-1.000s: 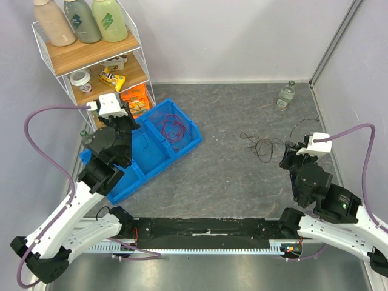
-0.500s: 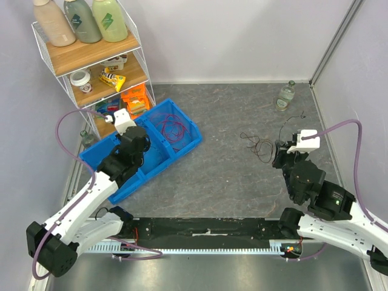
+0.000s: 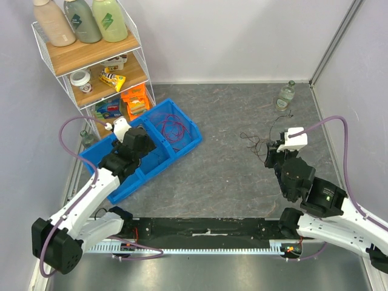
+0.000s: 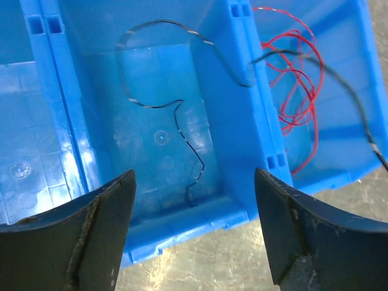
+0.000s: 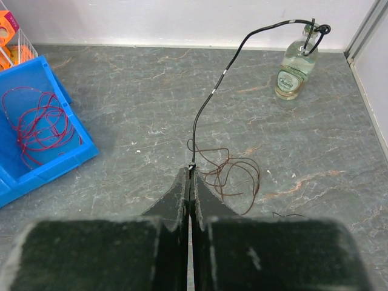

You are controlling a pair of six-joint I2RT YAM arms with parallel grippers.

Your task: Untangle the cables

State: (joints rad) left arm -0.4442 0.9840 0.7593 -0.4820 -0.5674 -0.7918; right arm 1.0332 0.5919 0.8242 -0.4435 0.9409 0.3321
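1. My left arm stretches from its base at the near edge toward the bench's left side. My left gripper (image 3: 136, 142) hangs over the blue bin (image 3: 145, 173), looking down into it.
2. Its jaws are spread wide and hold nothing. Through the gap the wrist view shows the bin's middle compartment.
3. A dark cable (image 4: 182, 133) lies looped in that compartment. It climbs over the divider into the next one, crosses the red cable (image 4: 297, 79) bunched there, and runs out past the bin's wall.
4. My right arm is folded at the elbow over the right side of the bench. Its wrist points toward the far edge, and my right gripper (image 5: 190, 176) sits well above the surface.
5. Its jaws are clenched, pinching the end of a stiff black cable (image 5: 221, 79). The cable arcs up and away and ends in a small curl that shows in front of the bottle.
6. A brown cable bunch (image 5: 233, 176) lies loose on the bench just beyond those fingertips, partly under the black cable's foot.
7. A clear bottle (image 3: 286, 95) stands near the far right corner. It has a round green-and-white label whose writing is too small to read.
8. A wire shelf rack (image 3: 91, 54) stands at the far left corner. It carries three bottles, two with green marks, and some orange packets (image 3: 134, 100); I cannot read any of the print.
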